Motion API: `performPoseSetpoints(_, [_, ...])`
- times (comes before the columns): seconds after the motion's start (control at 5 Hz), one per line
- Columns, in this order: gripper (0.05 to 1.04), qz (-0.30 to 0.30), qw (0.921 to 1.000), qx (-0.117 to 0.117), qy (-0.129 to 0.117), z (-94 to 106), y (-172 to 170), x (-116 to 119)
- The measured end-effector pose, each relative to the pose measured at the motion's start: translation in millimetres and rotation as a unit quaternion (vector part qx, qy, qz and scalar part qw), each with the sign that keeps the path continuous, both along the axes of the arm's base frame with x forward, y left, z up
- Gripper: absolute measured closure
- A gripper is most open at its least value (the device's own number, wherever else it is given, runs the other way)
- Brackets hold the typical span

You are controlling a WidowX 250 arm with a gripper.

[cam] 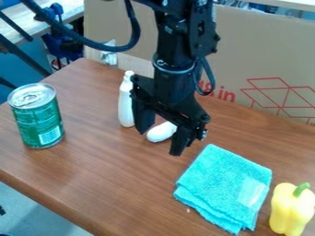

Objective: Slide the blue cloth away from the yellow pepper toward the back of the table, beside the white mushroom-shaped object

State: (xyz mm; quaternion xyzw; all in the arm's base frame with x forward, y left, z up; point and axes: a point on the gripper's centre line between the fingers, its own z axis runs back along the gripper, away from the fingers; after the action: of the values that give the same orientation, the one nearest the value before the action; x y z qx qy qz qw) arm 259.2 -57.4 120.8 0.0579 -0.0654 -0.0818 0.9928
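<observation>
In the camera view, my gripper (160, 142) hangs with its fingers apart, a spread that seems to leave room around the white object (162, 132) near their tips. From me, the white bottle (126, 103) is at eleven; the green can (39, 120), past nine, looks steady on its base; the folded cloth (224, 184), half past four, lies flat.

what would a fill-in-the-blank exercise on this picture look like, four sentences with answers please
The gripper hangs by a small white object, its two fingers not shut but ____.
The can is not lying on its side but standing ____.
The pepper has a green stem, but its body is ____.
Of the can and the pepper, the one nearer the folded cloth is the ____.

Missing words: open; upright; yellow; pepper
</observation>
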Motion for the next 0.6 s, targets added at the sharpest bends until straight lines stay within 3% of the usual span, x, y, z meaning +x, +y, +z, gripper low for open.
performPoseSetpoints(0.2, [0.081, 0.001, 0.9999, 0.003, 0.011, -7.0, 0.6, -2.1])
performPoseSetpoints(0.6, [0.081, 0.058, 0.9929, -0.095, -0.042, -36.6, -33.4, 11.1])
